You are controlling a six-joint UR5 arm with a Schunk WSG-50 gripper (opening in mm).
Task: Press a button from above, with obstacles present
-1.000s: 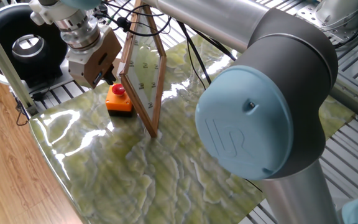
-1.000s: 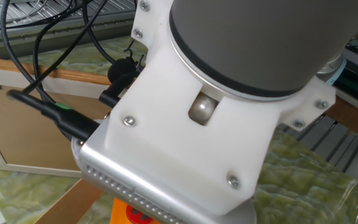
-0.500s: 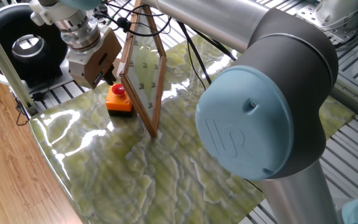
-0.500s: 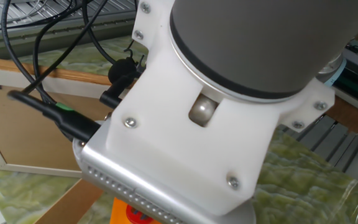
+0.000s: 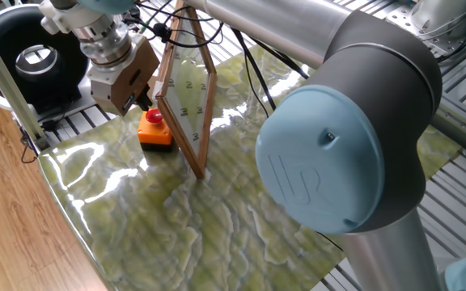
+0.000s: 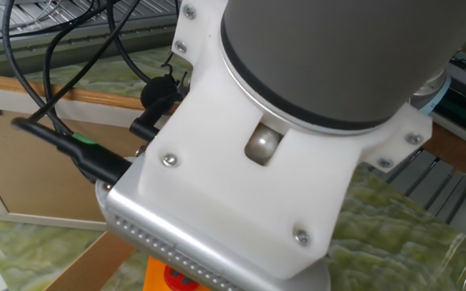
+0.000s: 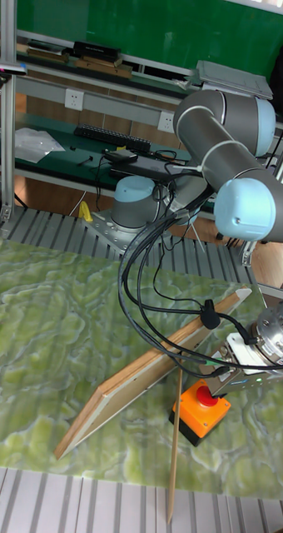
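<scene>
From where I stand, the small orange square box with a black base [image 5: 155,133] sits on the green marbled desk [image 5: 217,218], its round red push cap [image 5: 154,116] facing up. Just beside it leans the tall opaque panel in a light brown wooden frame [image 5: 186,89], close enough to crowd the approach. The robot's gripper [image 5: 141,100] hangs just above the cap; whether it touches I cannot tell, nor how its jaws stand, since the tips are hidden. This looks like the final descent. The next move calls for a straight downward push, keeping clear of the frame.
</scene>
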